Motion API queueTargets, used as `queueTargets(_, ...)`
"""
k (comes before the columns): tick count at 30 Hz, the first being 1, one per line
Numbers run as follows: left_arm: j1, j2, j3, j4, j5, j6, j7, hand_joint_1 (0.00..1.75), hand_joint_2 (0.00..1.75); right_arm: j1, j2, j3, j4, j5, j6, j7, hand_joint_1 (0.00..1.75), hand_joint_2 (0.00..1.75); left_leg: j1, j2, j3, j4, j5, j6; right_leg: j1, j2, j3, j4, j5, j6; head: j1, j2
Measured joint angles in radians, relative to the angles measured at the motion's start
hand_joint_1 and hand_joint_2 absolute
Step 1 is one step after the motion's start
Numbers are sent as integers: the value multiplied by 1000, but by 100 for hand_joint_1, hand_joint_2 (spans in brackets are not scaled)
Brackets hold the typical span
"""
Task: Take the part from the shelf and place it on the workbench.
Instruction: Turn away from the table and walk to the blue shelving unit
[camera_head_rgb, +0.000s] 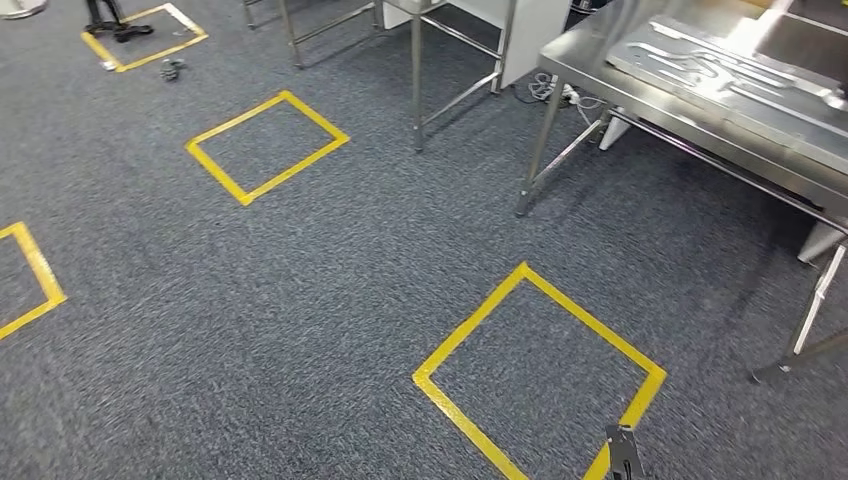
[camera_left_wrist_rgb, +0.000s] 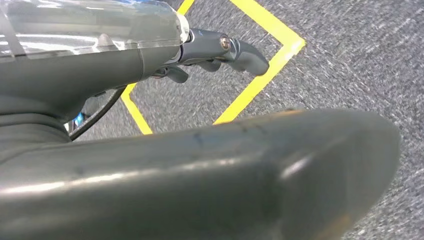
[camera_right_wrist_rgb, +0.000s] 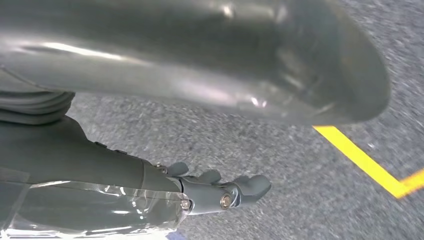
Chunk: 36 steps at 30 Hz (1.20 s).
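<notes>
Part (camera_head_rgb: 735, 70): flat silver metal plate with milled grooves, lying on steel workbench (camera_head_rgb: 640, 95). Left robot hand (camera_left_wrist_rgb: 220, 50) and right robot hand (camera_right_wrist_rgb: 220, 192) released.

A speckled grey-blue carpet (camera_head_rgb: 330, 300) is marked with yellow tape squares (camera_head_rgb: 267, 145), the nearest at five o'clock. A silver steel tabletop (camera_head_rgb: 690, 115) is seen at two o'clock.

A plate (camera_head_rgb: 735, 72) lies on the surface (camera_head_rgb: 640, 105) at far right. Four tape squares sit on the floor (camera_head_rgb: 300, 290): one (camera_head_rgb: 540, 375) before the surface, another (camera_head_rgb: 267, 146) to its left.
</notes>
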Motion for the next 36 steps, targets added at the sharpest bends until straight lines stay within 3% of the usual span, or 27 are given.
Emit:
queueTargets(1, 1, 0, 0, 0, 0, 0, 0, 0, 0, 7, -1, 0, 3, 1, 0, 4, 0, 0, -1, -14, -1, 1, 0, 1, 1, 6, -27, 50, -14, 0, 0, 0)
queueTargets(2, 2, 0, 0, 0, 0, 0, 0, 0, 0, 12, -1, 0, 5, 1, 0, 8, 0, 0, -2, -27, -1, 2, 0, 1, 2, 8, -41, 70, -9, 0, 0, 0)
queueTargets(3, 4, 0, 0, 0, 0, 0, 0, 0, 0, 16, -1, 0, 7, 1, 0, 10, 0, 0, -2, -40, -1, 4, -1, 1, 1, 10, -37, 51, 16, 0, 0, 0)
queueTargets(4, 4, 0, 0, 0, 0, 0, 0, 0, 0, 17, -1, 0, 9, 1, 0, 11, 0, 0, -2, -53, 0, 8, -3, -1, 1, 14, -17, 0, 53, 0, 0, 0)
queueTargets(6, 3, 0, 0, 0, -2, 0, 0, 0, 0, 18, -2, -1, 10, 2, 0, 13, 0, 0, -1, -76, -5, 20, -10, -8, -2, 50, 34, -123, 114, -3, 1, 0)
queueTargets(8, 1, 0, -2, 0, -4, 0, 0, 0, 0, 21, -3, -4, 12, 2, 1, 16, 0, 0, -1, -94, -13, 30, -16, -19, -1, 74, 57, -179, 128, -11, 4, 0)
queueTargets(10, 3, 0, -4, 0, -7, 0, 0, 0, 0, 22, -4, -6, 13, 2, 1, 21, 0, 0, 1, -107, -17, 30, -16, -31, 1, 58, 61, -185, 127, -24, 5, 0)
queueTargets(11, 5, 1, -4, 0, -8, 0, 1, 0, 0, 22, -4, -6, 13, 2, 2, 22, 0, 0, 1, -96, -19, 35, -20, -36, 0, 48, 65, -191, 129, -31, 5, 0)
queueTargets(13, 4, 1, -5, 0, -9, 0, 1, 0, 0, 24, -4, -6, 13, 2, 2, 24, 0, 0, 1, -49, -45, 95, -57, -46, -3, 25, 71, -201, 133, -45, 2, 0)
queueTargets(14, 2, 1, -6, 0, -10, 0, 1, 0, 0, 27, -4, -6, 13, 2, 2, 24, 0, 0, 3, -23, -73, 151, -88, -51, -2, 12, 73, -203, 132, -49, 0, 0)
queueTargets(16, -1, 1, -7, 0, -10, -1, 3, 0, 0, 32, -4, -7, 14, 2, 4, 25, 0, 0, 11, -3, -134, 271, -139, -61, 1, -15, 74, -203, 129, -52, -1, 0)
queueTargets(17, 0, 1, -7, 0, -10, -1, 5, 0, 0, 34, -4, -7, 15, 2, 4, 26, 0, 0, 16, 0, -148, 299, -142, -65, 1, -28, 75, -203, 128, -51, -2, 0)
queueTargets(18, 2, 1, -7, 0, -10, -2, 8, 0, 0, 34, -4, -7, 16, 2, 6, 27, 0, 0, 19, 5, -143, 289, -126, -68, 0, -40, 77, -202, 126, -48, -2, 0)
queueTargets(20, 3, 1, -7, 0, -10, -3, 12, 0, 87, 34, -4, -7, 17, 2, 7, 27, 0, 0, 22, 35, -81, 172, -62, -70, -2, -62, 83, -202, 121, -41, -2, 0)
queueTargets(22, 0, 1, -7, 0, -10, -6, 14, 0, 175, 35, -5, -7, 17, 3, 8, 27, 0, 0, 19, 76, -23, 60, -22, -63, 1, -82, 91, -200, 115, -28, 0, 0)
queueTargets(23, -2, 0, -7, 0, -9, -7, 15, 0, 175, 35, -5, -7, 18, 3, 8, 27, 0, 0, 16, 87, -13, 36, -17, -56, 3, -92, 95, -201, 113, -20, 1, 0)
queueTargets(25, 0, 1, -7, 0, -9, -8, 16, 0, 175, 34, -5, -7, 18, 3, 10, 27, 0, 0, 11, 67, -15, 28, -15, -40, 2, -110, 105, -209, 113, -5, 4, 0)
queueTargets(26, 2, 1, -7, 0, -9, -8, 16, 0, 175, 33, -4, -7, 18, 3, 10, 27, 0, 0, 12, 56, -13, 22, -12, -32, 0, -102, 109, -208, 109, 2, 6, 0)
queueTargets(28, 2, 2, -7, 0, -8, -9, 17, 0, 175, 33, -3, -7, 18, 3, 10, 31, 0, 0, 14, 34, -6, 10, -3, -16, -5, -54, 94, -163, 71, 9, 9, 0)
queueTargets(30, 0, 2, -7, 0, -9, -10, 19, 0, 175, 37, -3, -9, 18, 3, 9, 43, 0, 0, 12, 11, -6, 7, 1, -7, -3, -4, 34, -39, 4, 7, 12, 0)
queueTargets(31, 0, 2, -7, 0, -9, -10, 21, 0, 175, 40, -3, -10, 19, 3, 8, 52, 0, 0, 9, -2, -6, 7, 1, -5, -1, 3, 0, 25, -19, 4, 13, 0)
queueTargets(32, 1, 1, -7, 0, -9, -11, 23, 0, 175, 42, -3, -11, 19, 4, 7, 61, 0, 0, 5, -16, -6, 7, 1, -4, 2, 6, -23, 64, -24, 1, 13, 0)
queueTargets(33, 2, 1, -7, 0, -9, -11, 25, 0, 175, 43, -3, -12, 20, 5, 6, 70, 0, 0, 1, -29, -5, 7, 1, -3, 4, 8, -30, 66, -8, -3, 13, 0)
queueTargets(34, 4, 1, -7, 0, -9, -12, 27, 0, 175, 43, -3, -12, 20, 7, 6, 79, 0, 0, -2, -43, -3, 8, 1, -3, 7, 12, -16, 26, 26, -9, 13, 0)
queueTargets(36, 3, 0, -7, 0, -10, -13, 30, 0, 175, 42, -5, -13, 20, 12, 3, 95, 0, 0, -7, -67, 0, 9, 0, -3, 11, 46, 41, -113, 103, -24, 13, 0)
